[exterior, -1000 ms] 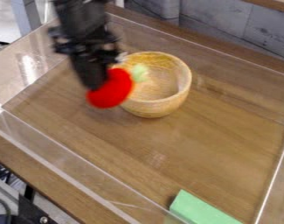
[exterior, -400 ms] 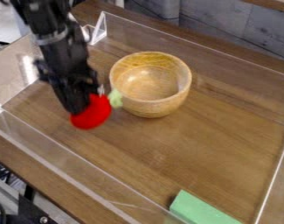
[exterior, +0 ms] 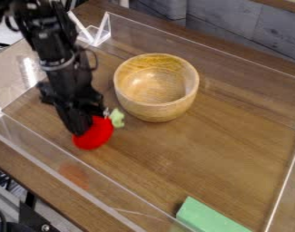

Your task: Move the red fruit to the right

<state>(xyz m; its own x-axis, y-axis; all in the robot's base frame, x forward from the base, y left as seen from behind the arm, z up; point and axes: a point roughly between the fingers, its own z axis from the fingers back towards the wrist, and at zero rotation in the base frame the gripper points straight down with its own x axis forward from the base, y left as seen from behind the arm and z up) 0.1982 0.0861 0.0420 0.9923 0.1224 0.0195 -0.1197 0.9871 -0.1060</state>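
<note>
Fruit, small and bright red with a green leafy bit showing at its upper right, is sitting low at the left side of the wooden table, just beside the wooden bowl but outside it. The end effector is pointing straight down onto it, its dark fingers pressed together on the top of the red fruit and pinching it from above. That top-down hold is probably chosen because the piece is round and small, so a pinch from above is keeping it from rolling away. The fruit is looking close to the table surface, though whether it is touching the wood cannot be told. Clear walls are standing around the work area, likely to stop things sliding off. A flat green block is lying at the near right corner, well apart. The fruit is on the left, so the move rightward seems not yet done.
</note>
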